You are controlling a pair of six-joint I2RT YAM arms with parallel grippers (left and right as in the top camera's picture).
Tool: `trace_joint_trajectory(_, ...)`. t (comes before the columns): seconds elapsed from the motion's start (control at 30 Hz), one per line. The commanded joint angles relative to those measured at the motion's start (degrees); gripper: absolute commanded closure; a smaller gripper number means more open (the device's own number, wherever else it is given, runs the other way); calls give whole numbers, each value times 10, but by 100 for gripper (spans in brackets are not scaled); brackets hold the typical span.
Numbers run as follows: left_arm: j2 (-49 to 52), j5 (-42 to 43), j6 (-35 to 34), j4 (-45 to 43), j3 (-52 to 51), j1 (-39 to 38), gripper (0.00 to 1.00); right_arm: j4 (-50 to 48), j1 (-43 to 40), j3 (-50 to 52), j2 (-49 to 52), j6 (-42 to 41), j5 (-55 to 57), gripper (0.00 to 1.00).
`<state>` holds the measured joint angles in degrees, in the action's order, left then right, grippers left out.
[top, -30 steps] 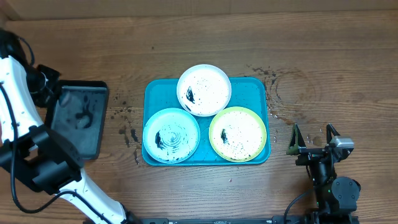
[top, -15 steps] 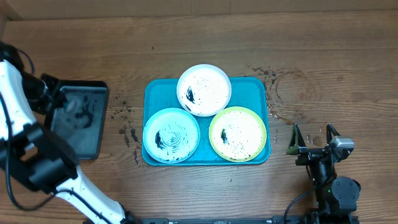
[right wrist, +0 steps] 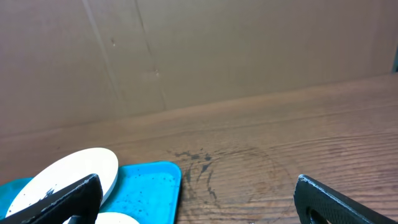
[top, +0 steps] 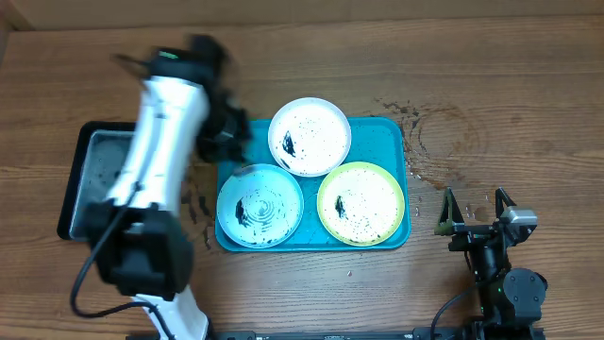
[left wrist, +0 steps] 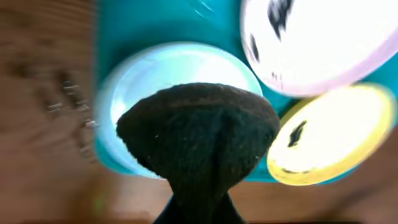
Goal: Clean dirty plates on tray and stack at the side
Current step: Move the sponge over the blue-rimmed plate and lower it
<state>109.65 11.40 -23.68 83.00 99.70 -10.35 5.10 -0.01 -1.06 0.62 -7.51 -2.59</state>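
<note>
Plates (top: 311, 142) are the job here. I count three, all on the one turquoise tray (top: 385, 130) mid-table, all speckled and smeared black, and none stacked at the side yet.

At the far left sits a single black tray (top: 83, 189). Next to it the left arm shows as a blur. The left gripper (top: 229, 137) is over the turquoise tray's upper-left corner, pinched tight on one dark wad (left wrist: 199, 137), and I can't tell whether that is sponge or cloth. From the wrist view the wad hangs over the light-blue plate (top: 260, 205). Whether it touches the plate I cannot say.

The white-rimmed plate (top: 310, 121) lies at the back of the tray. Its rim meets both front plates, but I can't tell whether it is touching them or riding over them. The yellow-green plate (top: 360, 203) is front right. Dark specks and a ring stain (top: 415, 142) mark the wood beside the tray. At the far right, the right gripper (top: 475, 210) is parked well apart from everything, its jaws spread wide with nothing between them.

I'd judge the first wipe is only starting. The next move calls for setting the wad flat inside the light-blue plate and scrubbing across its central smear. The pressure should be gentle enough that the plate doesn't slide into its neighbours.
</note>
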Motion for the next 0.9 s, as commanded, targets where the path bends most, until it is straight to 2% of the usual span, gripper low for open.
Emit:
trace_joint_trajectory(0.0,-3,-35,19,-38,-73,-57,96,-4,-1,6,-5,-4,2,0)
trace_joint_trajectory(0.17,-3,-61,19,-139,-162,-112,96,-4,-1,6,-5,-4,2,0)
trace_joint_trajectory(0.5,-3,-55,14,-211,-246,-111,93,-4,-1,6,-5,-4,2,0)
trace_joint_trajectory(0.67,-3,-99,-6,-240,-257,-105,92,-4,-1,6,-5,-4,2,0)
trace_joint_trajectory(0.73,-3,-104,-9,-244,-257,-102,84,-4,-1,6,-5,-4,2,0)
trace_joint_trajectory(0.77,-3,-104,-9,-245,-257,-102,72,-4,-1,6,-5,-4,2,0)
trace_joint_trajectory(0.87,-3,-104,-7,-243,-257,-102,51,-4,-1,6,-5,-4,2,0)
